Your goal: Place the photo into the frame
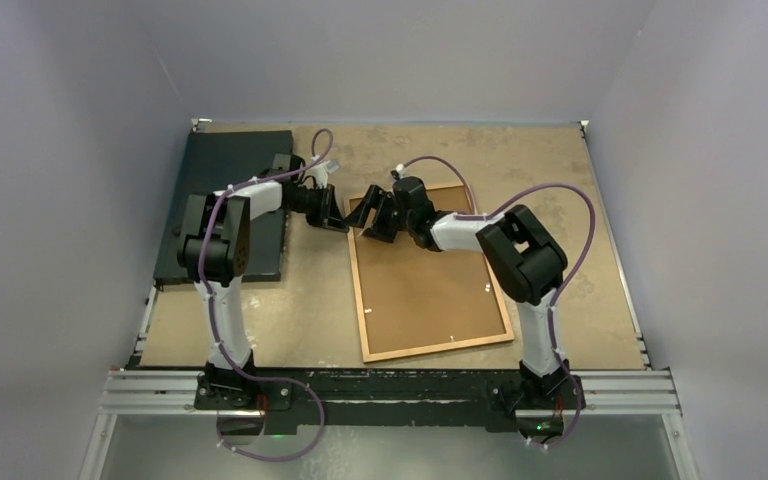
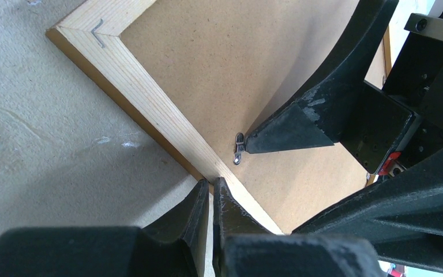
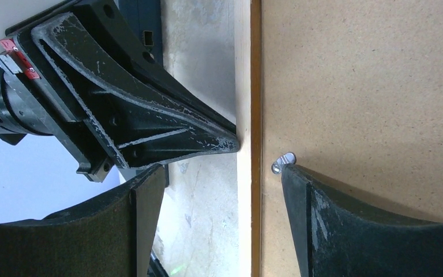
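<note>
Left end effector (image 1: 346, 226) is clenched, its two fingertips pressed together with nothing between them. In the left wrist view (image 2: 211, 184) the tips sit against the outer edge of the frame (image 2: 150, 104), on the long side toward 9 o'clock, not far from the 11 o'clock corner.

Right end effector (image 1: 373, 228) is released, with its jaws spread wide and straddling that same side of the frame. One finger (image 3: 346, 231) reaches over the backing board (image 3: 369, 75) and its tip touches a small metal clip (image 3: 281, 163) just inside the border. The other finger (image 3: 92, 231) hangs outside the frame above the bare bench (image 1: 560, 170). It grips nothing.

The frame (image 1: 440, 345) lies flat on the bench, back side up, a little toward 3 o'clock of the middle. Its long sides run roughly from 12 to 6 o'clock, and the near end is swung slightly toward 5. The plain brown backing board (image 1: 430, 290) fills the opening. A staple (image 2: 97, 32) crosses the mitre joint at the pale wooden corner in the left wrist view.

A dark rectangular mat (image 1: 225, 170) lies at 10 o'clock on the bench, apart from the frame and partly under the left arm.
</note>
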Action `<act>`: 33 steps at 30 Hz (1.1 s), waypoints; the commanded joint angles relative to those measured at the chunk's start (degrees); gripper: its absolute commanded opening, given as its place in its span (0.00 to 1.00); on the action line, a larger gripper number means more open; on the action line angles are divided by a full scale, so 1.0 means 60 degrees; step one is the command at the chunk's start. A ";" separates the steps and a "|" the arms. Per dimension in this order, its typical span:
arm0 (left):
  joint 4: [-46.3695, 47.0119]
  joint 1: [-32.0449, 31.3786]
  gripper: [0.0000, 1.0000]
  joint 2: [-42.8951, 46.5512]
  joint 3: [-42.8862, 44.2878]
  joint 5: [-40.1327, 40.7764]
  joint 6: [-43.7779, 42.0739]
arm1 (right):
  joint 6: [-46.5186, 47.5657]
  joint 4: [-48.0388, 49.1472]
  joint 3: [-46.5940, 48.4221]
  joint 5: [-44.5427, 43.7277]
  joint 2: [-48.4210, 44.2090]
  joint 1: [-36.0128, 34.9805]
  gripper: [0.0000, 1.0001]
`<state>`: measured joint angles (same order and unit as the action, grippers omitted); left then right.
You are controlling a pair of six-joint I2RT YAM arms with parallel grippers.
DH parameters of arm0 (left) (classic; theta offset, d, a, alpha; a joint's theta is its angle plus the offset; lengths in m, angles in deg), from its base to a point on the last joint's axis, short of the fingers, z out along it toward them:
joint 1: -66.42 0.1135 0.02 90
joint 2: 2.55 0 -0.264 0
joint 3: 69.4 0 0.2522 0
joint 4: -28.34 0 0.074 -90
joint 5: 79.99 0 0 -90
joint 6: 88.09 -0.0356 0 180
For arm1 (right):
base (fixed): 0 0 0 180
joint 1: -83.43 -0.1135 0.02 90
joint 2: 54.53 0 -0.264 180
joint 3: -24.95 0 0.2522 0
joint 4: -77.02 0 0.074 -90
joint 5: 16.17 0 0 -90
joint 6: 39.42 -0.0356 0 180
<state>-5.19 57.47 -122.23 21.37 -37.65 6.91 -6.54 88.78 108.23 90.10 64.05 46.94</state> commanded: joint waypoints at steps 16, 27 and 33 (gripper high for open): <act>0.0268 -0.0074 0.00 0.0054 -0.0251 0.0487 -0.0250 | 0.0399 0.0425 0.0521 0.0840 0.0675 -0.0085 0.77; 0.0222 -0.0061 0.00 0.0104 -0.0223 0.0485 -0.0270 | 0.1095 0.0201 0.0498 0.1916 0.0697 -0.0082 0.78; 0.0139 -0.0061 0.00 0.0132 -0.0178 0.0487 -0.0289 | 0.1877 -0.0166 0.1375 0.2544 0.1007 -0.0072 0.78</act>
<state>-5.24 57.45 -121.99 21.31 -37.74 6.89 0.19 91.71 112.14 99.30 68.20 47.55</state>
